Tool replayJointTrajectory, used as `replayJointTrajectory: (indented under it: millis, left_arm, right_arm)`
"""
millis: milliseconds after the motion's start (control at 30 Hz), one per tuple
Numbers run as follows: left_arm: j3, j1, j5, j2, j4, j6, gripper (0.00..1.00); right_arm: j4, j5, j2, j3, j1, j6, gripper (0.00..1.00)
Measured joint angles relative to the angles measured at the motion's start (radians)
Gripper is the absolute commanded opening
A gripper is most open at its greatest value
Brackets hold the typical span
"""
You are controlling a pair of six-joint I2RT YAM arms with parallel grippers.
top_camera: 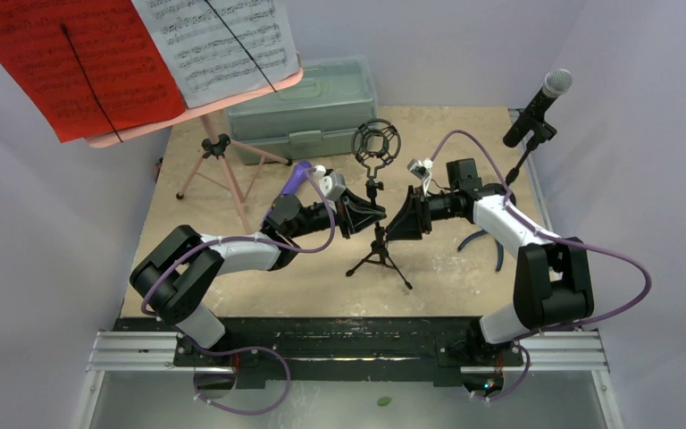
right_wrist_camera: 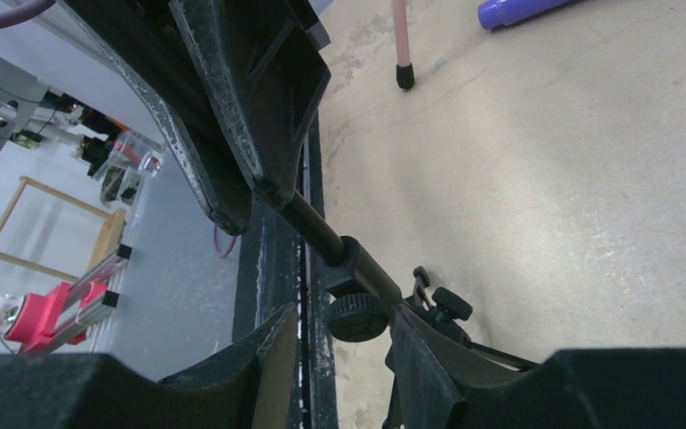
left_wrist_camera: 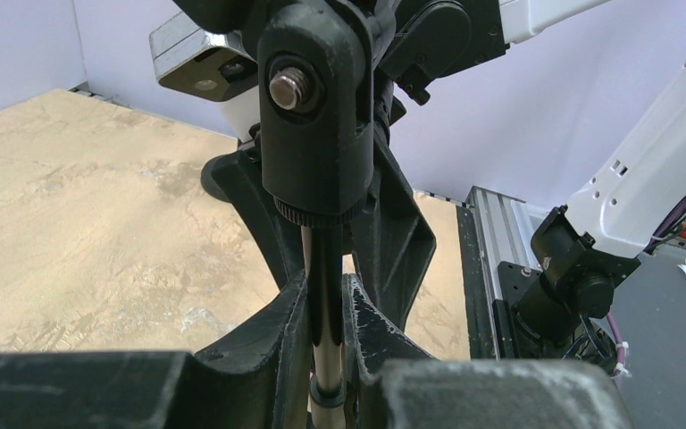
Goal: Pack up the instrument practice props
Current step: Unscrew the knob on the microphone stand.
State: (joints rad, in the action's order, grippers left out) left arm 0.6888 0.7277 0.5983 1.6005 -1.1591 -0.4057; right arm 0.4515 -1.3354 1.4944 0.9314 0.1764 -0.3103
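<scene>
Left hand clamped on slim chrome pole of black mic mount, right hand parted around ribbed knob

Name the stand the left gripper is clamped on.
The small black tripod stand at centre, topped by an empty ring mount; the pink tripod and the silver-headed microphone's stand are untouched.

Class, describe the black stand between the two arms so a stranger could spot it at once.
Find the grey-green case at the back of the table. Just in front of it, mid-table, stands a black tripod stand. Unlike the pink tripod to its left and the stand at the right edge holding a microphone, it is topped by an empty ring.
</scene>
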Motion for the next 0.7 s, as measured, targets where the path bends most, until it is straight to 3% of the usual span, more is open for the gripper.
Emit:
replayJointTrajectory:
  millis: [200,467,567,700]
  left_arm:
    - [0.0,0.0,0.0,0.0,0.0,0.0,0.0]
    - [0.0,0.0,0.001,0.0,0.0,-0.003,0.0]
    - [0.0,0.0,0.001,0.0,-0.001,-0.004,0.0]
    - [0.0,0.002,0.003,0.0,-0.005,-0.005,0.0]
  right_arm:
    - [-0.015,-0.001,0.0,0.0,0.0,0.011,0.41]
    - [-0.01,0.008,0.0,0.004,-0.001,-0.014,0.01]
    - [0.058,0.021,0.0,0.028,-0.001,-0.115,0.0]
    - [0.189,0.048,-0.018,0.061,0.002,-0.368,0.0]
